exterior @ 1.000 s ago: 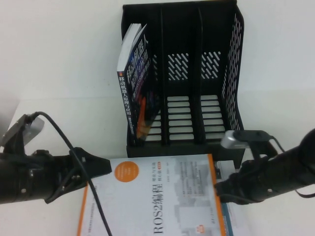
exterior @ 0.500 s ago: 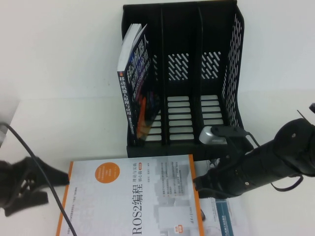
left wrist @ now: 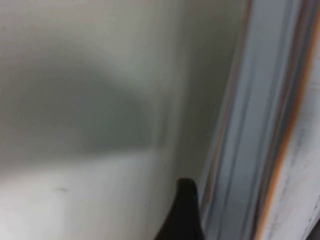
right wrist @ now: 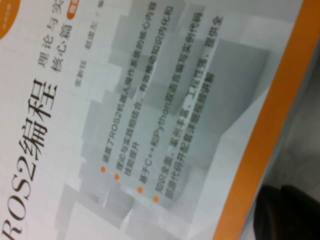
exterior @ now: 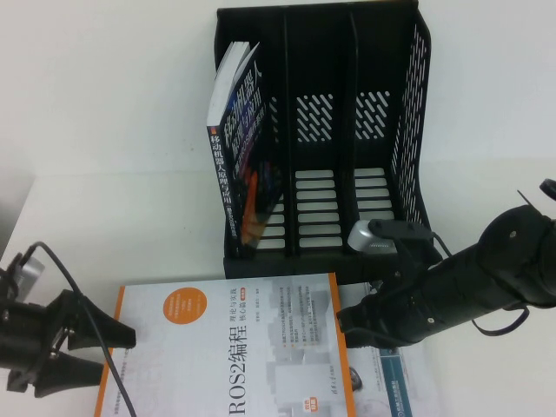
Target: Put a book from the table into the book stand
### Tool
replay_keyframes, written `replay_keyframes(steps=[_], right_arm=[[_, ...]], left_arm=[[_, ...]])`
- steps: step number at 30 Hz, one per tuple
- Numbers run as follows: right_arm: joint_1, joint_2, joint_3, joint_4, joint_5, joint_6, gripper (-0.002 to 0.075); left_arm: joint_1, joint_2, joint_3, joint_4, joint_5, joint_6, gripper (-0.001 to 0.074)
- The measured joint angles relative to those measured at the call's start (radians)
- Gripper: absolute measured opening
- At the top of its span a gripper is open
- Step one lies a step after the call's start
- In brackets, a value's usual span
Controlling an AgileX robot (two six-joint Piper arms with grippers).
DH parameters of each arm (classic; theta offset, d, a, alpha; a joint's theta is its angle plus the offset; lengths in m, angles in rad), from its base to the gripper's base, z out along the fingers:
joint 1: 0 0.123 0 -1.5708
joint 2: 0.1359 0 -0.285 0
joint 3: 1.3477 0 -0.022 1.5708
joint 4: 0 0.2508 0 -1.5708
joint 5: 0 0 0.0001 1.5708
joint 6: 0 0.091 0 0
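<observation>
A white table [exterior: 130,226] carries a dark blue book [exterior: 243,165] standing upright and slightly tilted near its far edge, while a pale blue-and-white book [exterior: 404,387] lies flat, partly covered, at its near edge toward the right.

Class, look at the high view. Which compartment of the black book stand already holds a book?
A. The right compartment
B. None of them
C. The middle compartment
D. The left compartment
D: the dark-covered book leans in the left compartment of the book stand, while the slotted floors of the middle and right compartments show bare.
</observation>
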Motion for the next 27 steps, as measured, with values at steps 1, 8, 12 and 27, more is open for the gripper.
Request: replay_keyframes(steps=[1,8,12,27], right_arm=[[0.000,0.000,0.000,0.000,0.000,0.000,0.0000],[0.000,0.000,0.000,0.012,0.000,-0.019,0.0000],[-0.002,0.005,0.000,0.044,0.002,-0.036,0.0000],[-0.004,0.044,-0.022,0.184,0.028,-0.146,0.0000]], left_arm=[[0.000,0.015,-0.002,-0.006,0.003,0.005,0.0573],[0.000,0.110,-0.002,-0.121,0.069,0.122,0.0573],[0.000,0.128,-0.002,-0.140,0.073,0.140,0.0573],[0.009,0.129,-0.002,-0.175,0.079,0.149,0.0151]])
